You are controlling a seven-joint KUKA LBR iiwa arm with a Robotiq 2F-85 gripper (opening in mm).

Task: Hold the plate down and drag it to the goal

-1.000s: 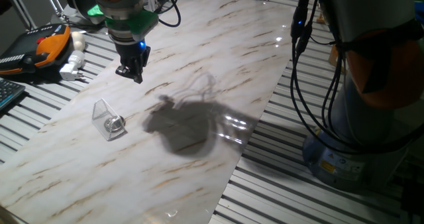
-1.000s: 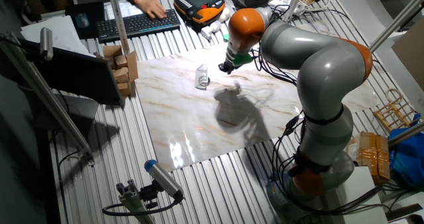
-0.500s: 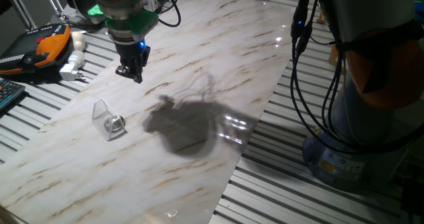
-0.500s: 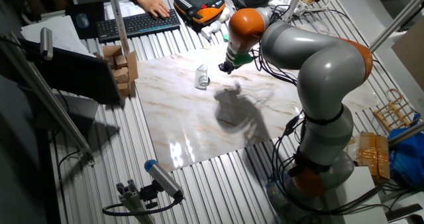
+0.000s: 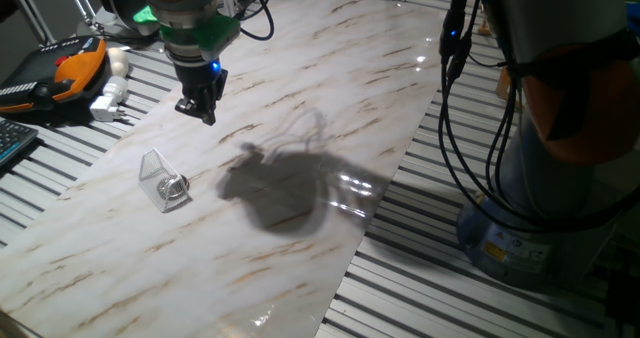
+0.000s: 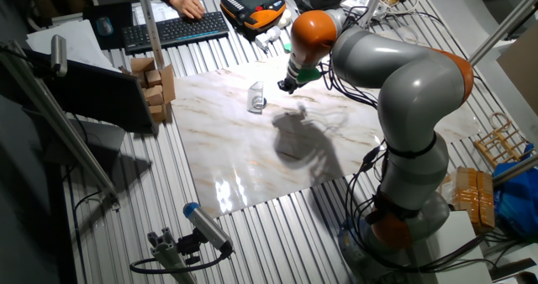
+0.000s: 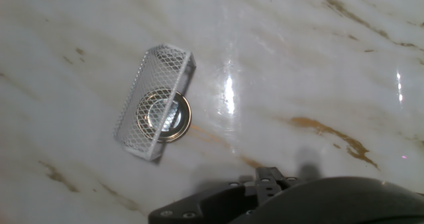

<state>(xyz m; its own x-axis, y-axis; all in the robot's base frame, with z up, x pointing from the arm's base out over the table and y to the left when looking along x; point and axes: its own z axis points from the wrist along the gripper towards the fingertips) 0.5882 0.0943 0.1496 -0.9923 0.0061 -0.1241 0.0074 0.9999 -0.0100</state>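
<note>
Hovering above the tabletop [image 5: 300, 98], the gripper [image 5: 196, 109], fingers seemingly pressed together, looked finished: the plate [image 7: 163, 115] sat under the goal [image 7: 154, 102]; retreating remained

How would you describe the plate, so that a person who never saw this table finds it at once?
Look at the marble tabletop, on the side near the keyboard. There stands a small white mesh tent-like wedge; the plate is the tiny shiny metal disc with a darker centre at its base, partly under it.

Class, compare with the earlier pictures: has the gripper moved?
No. The gripper hangs at the same spot above the marble board, same gap from the white mesh wedge.
</note>
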